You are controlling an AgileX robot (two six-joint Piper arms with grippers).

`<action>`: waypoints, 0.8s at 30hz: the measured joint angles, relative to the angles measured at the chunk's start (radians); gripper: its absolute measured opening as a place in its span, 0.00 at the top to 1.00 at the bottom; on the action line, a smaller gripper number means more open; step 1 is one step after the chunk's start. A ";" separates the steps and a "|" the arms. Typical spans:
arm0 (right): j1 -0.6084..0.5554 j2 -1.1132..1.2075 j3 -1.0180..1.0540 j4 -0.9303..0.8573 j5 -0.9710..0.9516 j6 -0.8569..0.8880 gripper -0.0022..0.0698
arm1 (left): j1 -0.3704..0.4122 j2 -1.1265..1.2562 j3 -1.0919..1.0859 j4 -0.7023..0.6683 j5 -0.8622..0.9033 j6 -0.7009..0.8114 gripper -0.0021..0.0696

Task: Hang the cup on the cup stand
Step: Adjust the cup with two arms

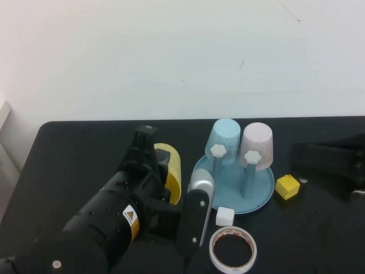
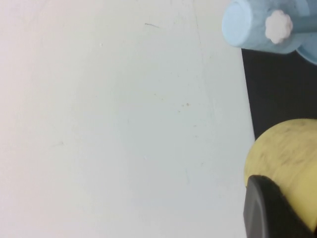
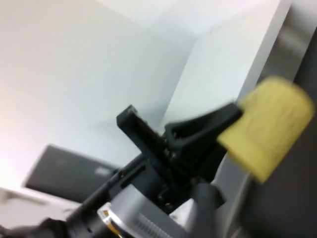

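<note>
Black table: left pincer (image 1: pixel 165 165) grips plain yellow cup (image 1: pixel 171 168) (sideways); right pincer (image 1: pixel 311 157) state unclear.

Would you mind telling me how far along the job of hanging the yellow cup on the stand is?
Done: the left gripper has closed on the yellow cup, left of the cup stand. In hand: holding it still. Left: setting it over a free peg; the light blue cup and pale pink cup already hang there. The right gripper is moving at the right, its state unclear.
</note>
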 joint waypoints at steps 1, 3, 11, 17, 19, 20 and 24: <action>0.027 0.025 -0.011 0.000 -0.002 0.041 0.23 | 0.000 0.000 0.000 0.000 0.000 0.017 0.96; 0.079 0.078 -0.034 0.000 -0.009 0.107 0.11 | 0.000 0.000 0.000 0.001 0.000 0.046 0.96; 0.122 0.288 -0.158 0.000 -0.023 0.227 0.01 | 0.000 0.000 0.000 0.001 0.096 -0.060 0.96; 0.122 0.329 -0.198 0.007 -0.059 0.147 0.01 | 0.000 0.000 0.000 0.001 0.147 -0.313 0.96; 0.122 0.337 -0.200 0.007 -0.061 0.134 0.01 | 0.000 0.000 -0.004 0.001 0.157 -0.395 0.96; 0.122 0.345 -0.200 0.008 -0.064 0.132 0.01 | 0.000 0.000 -0.008 0.001 0.162 -0.425 0.96; 0.122 0.372 -0.202 0.008 -0.079 0.132 0.01 | 0.000 0.000 -0.017 0.001 0.167 -0.474 0.96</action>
